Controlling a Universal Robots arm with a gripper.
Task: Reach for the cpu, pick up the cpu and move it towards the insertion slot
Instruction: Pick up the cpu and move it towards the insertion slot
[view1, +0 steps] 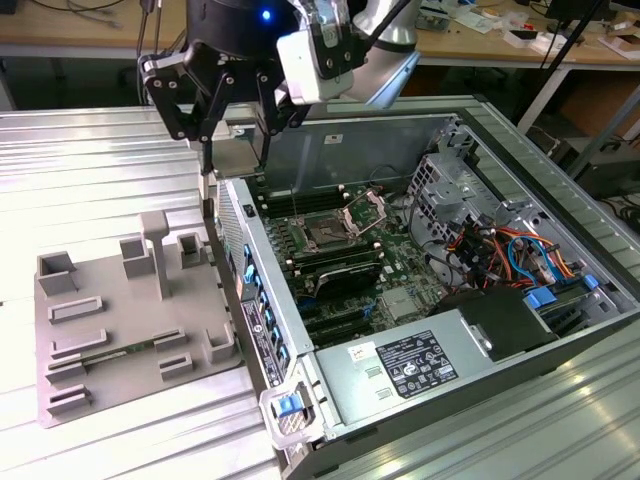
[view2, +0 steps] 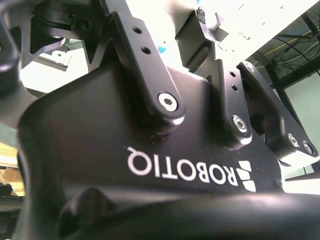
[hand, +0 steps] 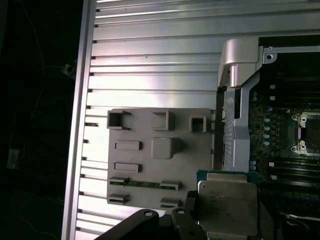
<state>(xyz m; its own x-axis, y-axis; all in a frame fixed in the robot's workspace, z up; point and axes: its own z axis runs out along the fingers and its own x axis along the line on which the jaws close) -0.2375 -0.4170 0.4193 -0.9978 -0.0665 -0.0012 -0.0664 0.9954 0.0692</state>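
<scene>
One tool (view1: 236, 148) upright, pointing down, clamping cpu (hand: 227, 207) above case (view1: 350, 150) edge.

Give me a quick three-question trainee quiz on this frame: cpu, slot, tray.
1. In the first wrist view, where is the cpu?
A) seated in the socket
B) held at the fingers
C) lying flat on the table
2. True or false: the insertion slot sits inside the open computer case.
3. Fill in: in the exterior view, the grey tray lies on the case's ___ side.
Key: 1 B; 2 true; 3 left.
</scene>
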